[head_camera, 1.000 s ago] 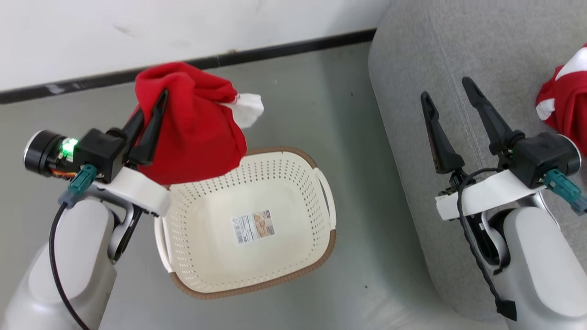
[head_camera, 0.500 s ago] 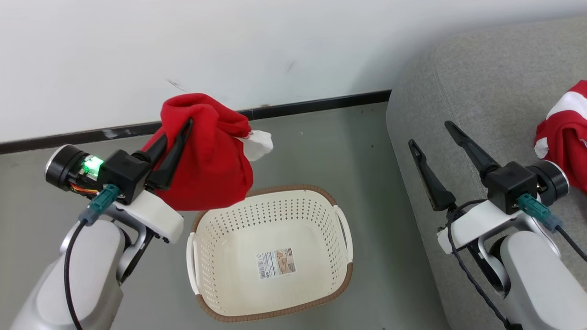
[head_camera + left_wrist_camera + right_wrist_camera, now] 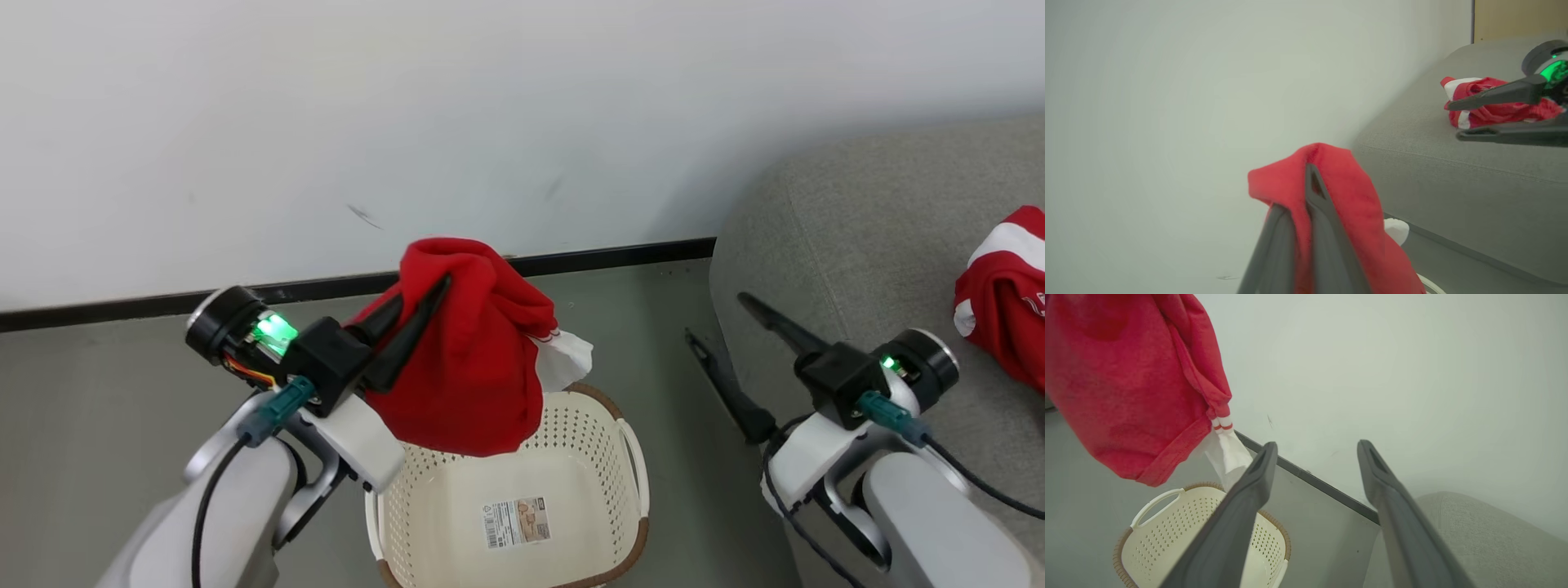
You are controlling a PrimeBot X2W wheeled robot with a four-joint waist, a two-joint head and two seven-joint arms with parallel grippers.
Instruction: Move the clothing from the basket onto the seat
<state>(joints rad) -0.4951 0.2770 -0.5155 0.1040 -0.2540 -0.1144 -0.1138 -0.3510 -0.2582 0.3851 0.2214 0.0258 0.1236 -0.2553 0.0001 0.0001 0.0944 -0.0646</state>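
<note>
Holding one piece of the red clothing (image 3: 465,384) up high over the basket (image 3: 633,457) with the left gripper (image 3: 420,298), pinched shut on a fold near the top. With the right gripper (image 3: 717,317) wide open and holding nothing, just beside the near edge of the seat (image 3: 816,229). Already got another red piece (image 3: 1000,302) lying on the seat, far over to the right. Could lose the held piece if swung too fast, being gripped by only a small fold, with a big loose bag of cloth and a white bit (image 3: 567,359) hanging below. Could then drop it on the floor (image 3: 637,327) between basket and seat. Could also snag the hanging part on the open right gripper on the way across, or bump the seat's round edge if carried too low. Lots of open room above the floor and over the seat. Tight only by the wall (image 3: 490,122) close behind. Better to stay high, go right slowly, and let go well past the edge.
</note>
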